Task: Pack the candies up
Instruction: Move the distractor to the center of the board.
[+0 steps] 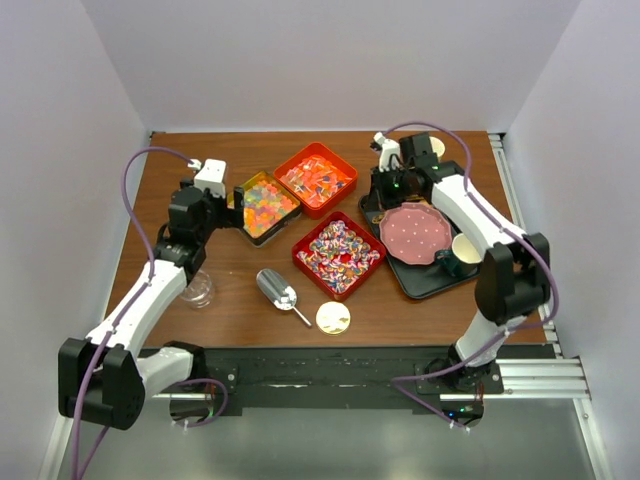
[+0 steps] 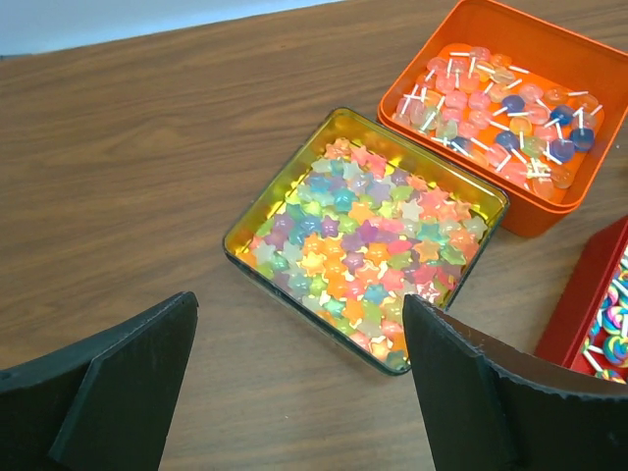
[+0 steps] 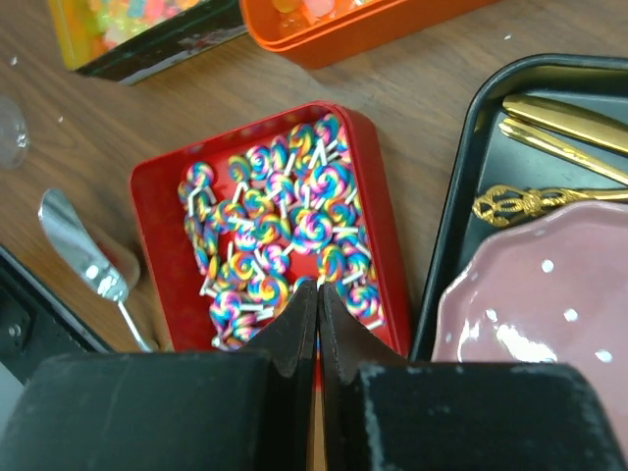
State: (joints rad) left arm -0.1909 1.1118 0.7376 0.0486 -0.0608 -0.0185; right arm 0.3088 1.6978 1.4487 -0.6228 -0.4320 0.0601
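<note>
Top external view shows three open containers clustered mid-tabletop. A gold tin holds star-shaped gummies in orange, yellow, green and pink. Just beside it, an orange box holds clear-wrapped sweets, red and blue, on white sticks. Nearer the arms, a red box holds swirled lollipops.

To the right, a black tray carries a pink dotted plate, a cup and gold cutlery. A metal scoop, a round gold lid and a clear jar lie on the brown wood, which plain white walls enclose on three sides.

The left claw is spread wide and empty, hovering on the left side of the gold tin. The right claw is pressed together, pinching nothing, by the tray's far left corner.
</note>
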